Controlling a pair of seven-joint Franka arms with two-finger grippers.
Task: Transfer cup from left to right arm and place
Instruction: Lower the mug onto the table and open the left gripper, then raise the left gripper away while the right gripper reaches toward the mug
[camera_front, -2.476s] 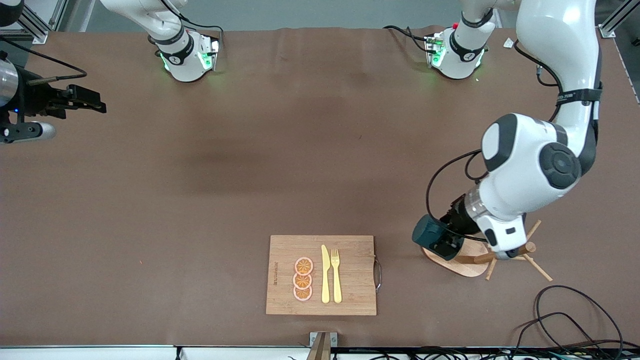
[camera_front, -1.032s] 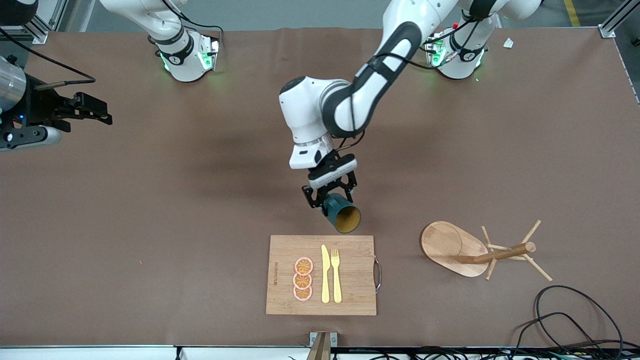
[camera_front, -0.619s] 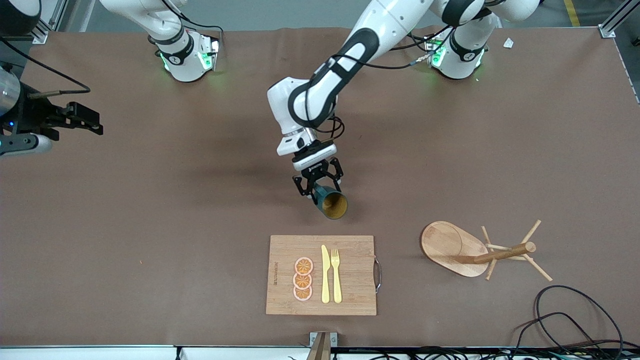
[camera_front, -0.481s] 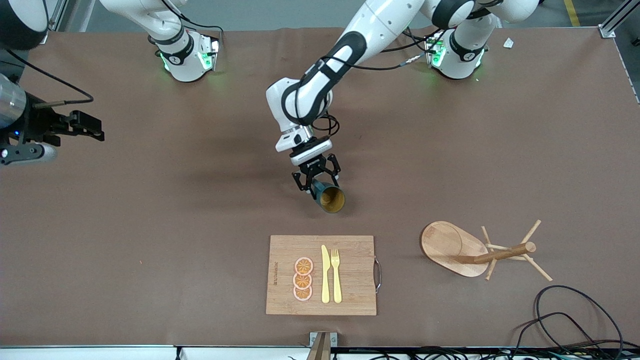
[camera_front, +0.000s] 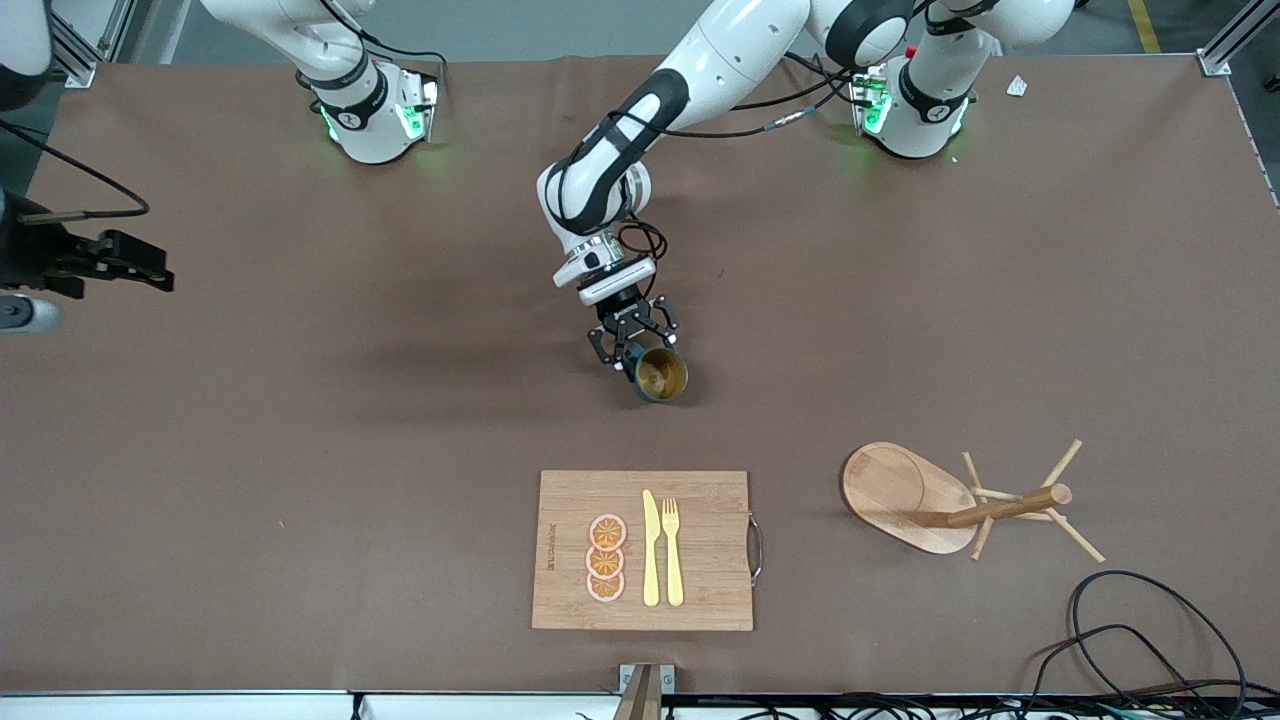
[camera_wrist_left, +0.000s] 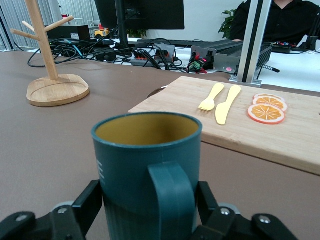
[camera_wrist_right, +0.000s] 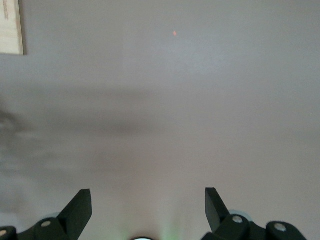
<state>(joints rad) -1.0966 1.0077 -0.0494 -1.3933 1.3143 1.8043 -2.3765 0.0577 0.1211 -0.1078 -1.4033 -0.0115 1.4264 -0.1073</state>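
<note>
Left pincer (camera_front: 636, 350) closed around the cup (camera_front: 659, 374), fingers (camera_wrist_left: 87, 202) pressed on both sides of its dark teal body, handle pointing back toward the wrist camera. Cup is held over the middle of the brown table (camera_front: 300, 450), over bare surface farther from the front camera than the cutting board (camera_front: 643, 550); whether it touches the table can't be told. Its mouth faces the front camera, tan inside visible. The left arm reaches in from its base toward the table centre. Right pincer (camera_front: 150, 272) hangs over the table edge at the right arm's end, jaws spread wide with only bare table between them in the right wrist view, holding nothing; that arm is moving. On the cutting board: three orange slices (camera_front: 606, 558) in a row, a yellow knife (camera_front: 651, 549) just beside them, and a yellow fork (camera_front: 672, 550) beside the knife. Wooden peg rack (camera_front: 935, 500) stands toward the left arm's end of the table, well apart from the cup, with a black cable (camera_front: 1150, 630) looped nearer the front camera than it. In the left wrist view the board (camera_wrist_left: 250, 125) and rack (camera_wrist_left: 55, 85) show past the cup rim.
</note>
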